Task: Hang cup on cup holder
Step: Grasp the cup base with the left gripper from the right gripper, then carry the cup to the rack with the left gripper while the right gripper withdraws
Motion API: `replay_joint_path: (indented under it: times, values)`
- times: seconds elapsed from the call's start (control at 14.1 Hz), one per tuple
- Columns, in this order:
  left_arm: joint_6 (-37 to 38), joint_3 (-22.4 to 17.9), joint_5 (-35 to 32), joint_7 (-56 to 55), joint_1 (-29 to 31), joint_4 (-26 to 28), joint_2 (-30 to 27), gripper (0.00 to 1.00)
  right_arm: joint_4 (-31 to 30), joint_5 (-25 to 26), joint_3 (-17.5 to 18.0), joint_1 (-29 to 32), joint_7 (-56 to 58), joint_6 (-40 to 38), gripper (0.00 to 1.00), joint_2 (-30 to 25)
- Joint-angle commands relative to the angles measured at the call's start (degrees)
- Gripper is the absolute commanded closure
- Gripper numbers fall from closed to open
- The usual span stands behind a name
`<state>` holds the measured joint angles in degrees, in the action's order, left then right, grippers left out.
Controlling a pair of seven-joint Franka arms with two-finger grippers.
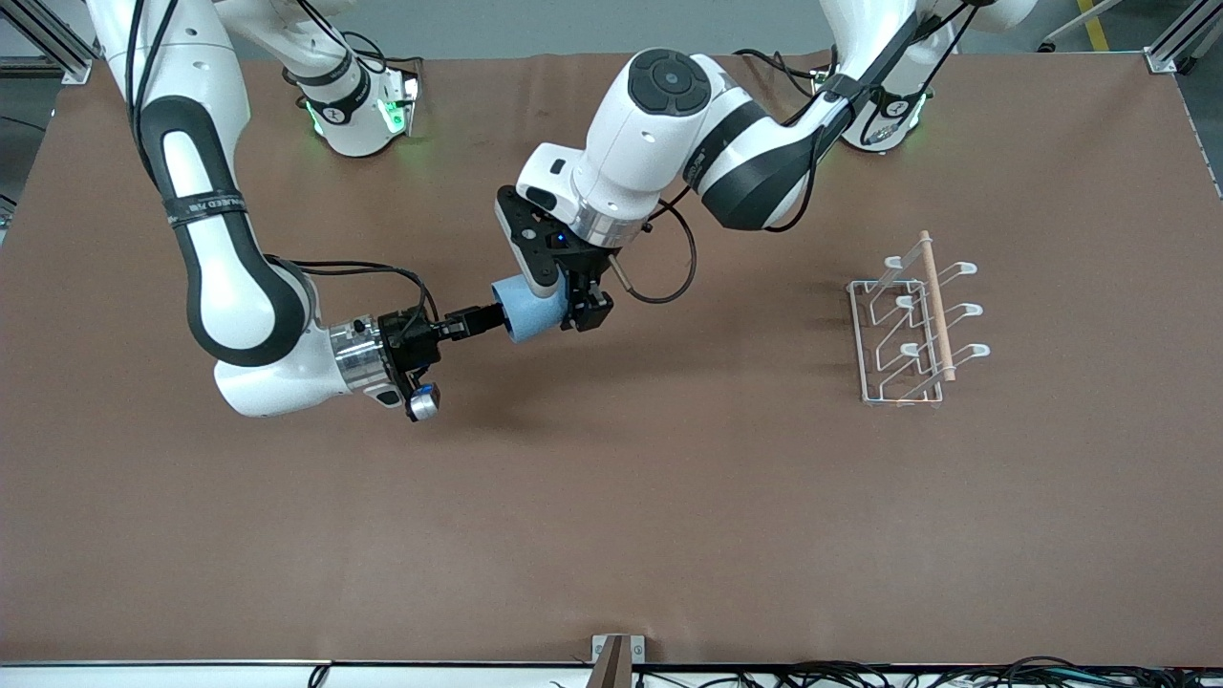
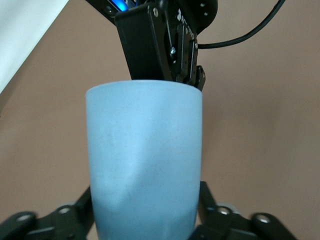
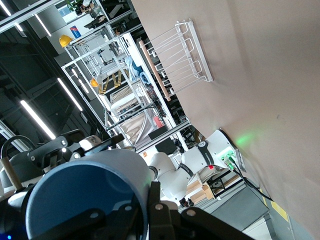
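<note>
Hovering above the middle of the brown worktop [image 1: 611,535], a pale blue cup [image 1: 531,308] lies sideways between two grippers. It looks light, stiff and smooth, best gripped across its walls. The right gripper [image 1: 478,319] pinches its rim; the left gripper [image 1: 571,304] is closing on its body. The cup holder [image 1: 908,330] stands well apart.

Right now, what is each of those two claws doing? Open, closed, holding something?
Left gripper: closing on the blue cup, in the air over the table.
Right gripper: closed on the same cup, at its other end.
</note>
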<state>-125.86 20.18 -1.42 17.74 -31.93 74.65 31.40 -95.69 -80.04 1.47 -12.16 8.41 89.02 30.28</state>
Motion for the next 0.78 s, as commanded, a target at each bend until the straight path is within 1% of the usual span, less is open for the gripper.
replay_joint_path:
  times: [0.0, 0.07, 0.14, 0.21, 0.28, 0.5, 0.57, 0.64, 0.71]
  values:
    - [0.2, -0.1, -2.9, 0.1, -0.4, -1.4, 0.9, 0.61, 0.2, -1.3, 0.1, 0.4, 0.1, -1.0, 0.94, 0.0]
    - [0.3, -0.1, -4.6, 0.0, -0.4, -1.4, 1.0, 0.65, 0.2, -1.3, 0.1, 0.4, 0.1, -1.0, 0.94, 0.0]
    - [0.7, 0.0, -4.9, 0.1, -0.4, -1.4, 0.9, 0.67, 0.2, -1.3, 0.0, 0.5, 0.0, -1.0, 0.93, 0.0]
    - [0.9, 0.0, -5.6, 0.1, -0.4, -1.4, 0.6, 0.68, 0.4, -1.2, -0.1, 0.6, -0.4, -1.0, 0.74, 0.0]
    - [2.4, -0.1, -6.7, 0.1, -0.3, -1.4, 0.2, 0.69, 0.6, -0.5, -0.1, 0.9, 0.1, -1.0, 0.01, 0.0]
    - [11.5, -0.1, -11.5, 0.7, 1.0, -1.6, -1.0, 0.69, 0.5, -0.3, -0.4, 2.9, 0.1, -2.5, 0.00, -0.2]
    - [14.1, -0.2, -12.0, 1.2, 1.9, -1.6, -2.1, 0.69, 0.4, 0.4, -0.5, 3.7, -0.1, -2.5, 0.00, -0.4]
    - [16.7, -0.2, -12.8, 1.6, 2.6, -1.4, -2.9, 0.69, 0.3, 1.8, -0.6, 4.9, -0.1, -2.2, 0.00, -0.6]
    - [20.6, -0.3, -14.2, 3.4, 3.4, -1.4, -3.8, 0.70, 0.2, 4.9, -0.7, 5.9, -0.3, -1.8, 0.00, -0.8]
